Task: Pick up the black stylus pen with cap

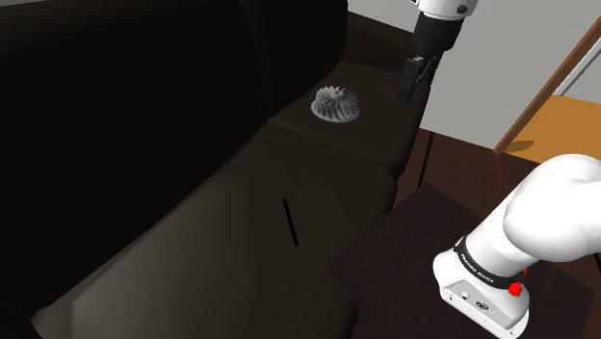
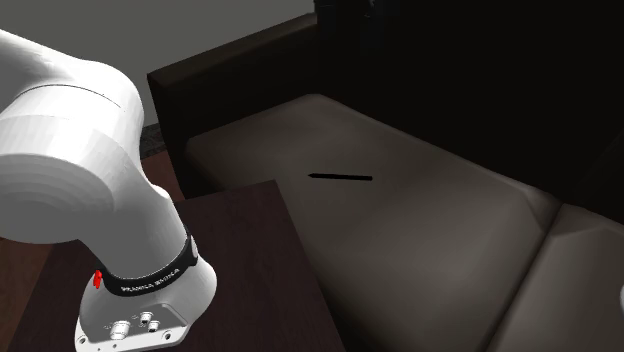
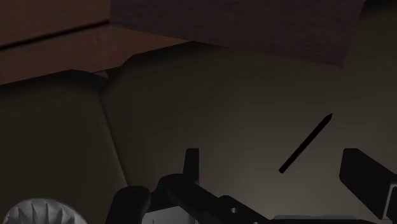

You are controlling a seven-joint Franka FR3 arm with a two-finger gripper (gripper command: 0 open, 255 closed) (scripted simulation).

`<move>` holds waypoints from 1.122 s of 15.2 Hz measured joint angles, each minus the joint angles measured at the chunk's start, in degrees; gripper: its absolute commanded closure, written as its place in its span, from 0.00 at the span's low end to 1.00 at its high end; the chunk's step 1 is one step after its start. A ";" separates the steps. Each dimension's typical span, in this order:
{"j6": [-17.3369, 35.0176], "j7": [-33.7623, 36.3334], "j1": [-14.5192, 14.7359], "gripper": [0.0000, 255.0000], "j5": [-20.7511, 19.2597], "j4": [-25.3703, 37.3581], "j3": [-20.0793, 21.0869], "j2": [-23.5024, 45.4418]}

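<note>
White lettering on the black band (image 2: 150, 279) around the lowest joint of the white arm (image 2: 70, 150) reads "FRANKA EMIKA" in the second exterior view – small, curved along the band. In the shoulder view the band's white lettering is small but readable.

Dim throughout: the dark brown sofa's backrest (image 1: 144, 87) sinks into near-black shadow, while its seat cushion (image 2: 420, 230) catches soft light.

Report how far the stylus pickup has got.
Done: nothing yet; the black stylus lies flat on the sofa cushion, untouched. In hand: the open gripper hangs apart from it, near the grey finned disc. Left: approach, close on it, lift.
</note>
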 measured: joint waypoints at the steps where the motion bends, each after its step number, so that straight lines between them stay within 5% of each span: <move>1: 0.00 0.00 0.00 0.00 0.00 0.00 0.00 0.00; 9: 9.84 11.53 0.53 0.00 4.37 -5.00 7.02 7.38; 17: 22.47 24.41 0.22 0.00 6.95 -5.43 14.29 22.25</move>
